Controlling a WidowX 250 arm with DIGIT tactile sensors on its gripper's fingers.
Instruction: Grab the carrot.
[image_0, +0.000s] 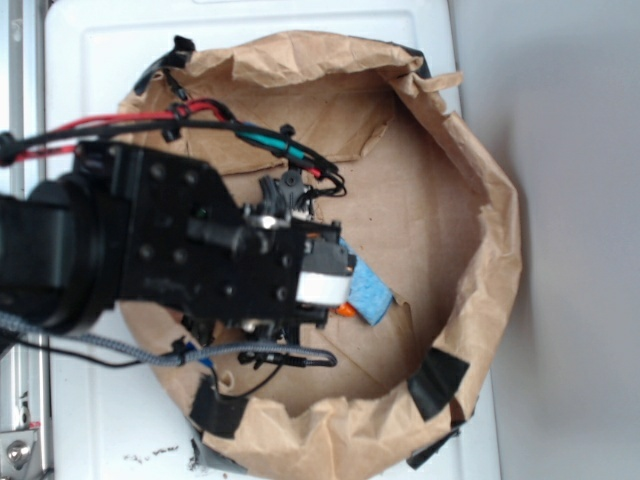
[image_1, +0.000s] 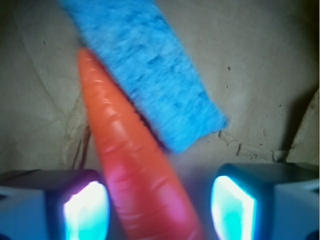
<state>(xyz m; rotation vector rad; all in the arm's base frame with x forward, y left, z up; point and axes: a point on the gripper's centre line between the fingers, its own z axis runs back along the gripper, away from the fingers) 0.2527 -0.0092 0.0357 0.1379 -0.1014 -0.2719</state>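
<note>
- Black robot gripper (image_1: 157, 205) hangs with its jaws spread wide, nothing clamped.
- Glossy orange tapered toy carrot (image_1: 135, 170) lies between them, tip toward 11 o'clock.
- Light blue rectangular sponge (image_1: 150, 70) touches the carrot at 1 o'clock, both lying in the crumpled brown paper bag (image_0: 480, 200).

The arm (image_0: 120, 240) is matte black, built of boxy plates dotted with small round screw holes. Behind the jaws, a red cable (image_0: 130, 120) and a black cable (image_0: 120, 132) run side by side along one edge of the body, joined nearer the jaws by a short green-sleeved stretch (image_0: 265, 142). Along the opposite edge trails a grey braided cable (image_0: 90, 343). A white block (image_0: 322, 288) sits at the jaw end. In the wrist view the two pads (image_1: 85, 210) are pale blocks whose inner faces glow cyan inside dark frames.
</note>
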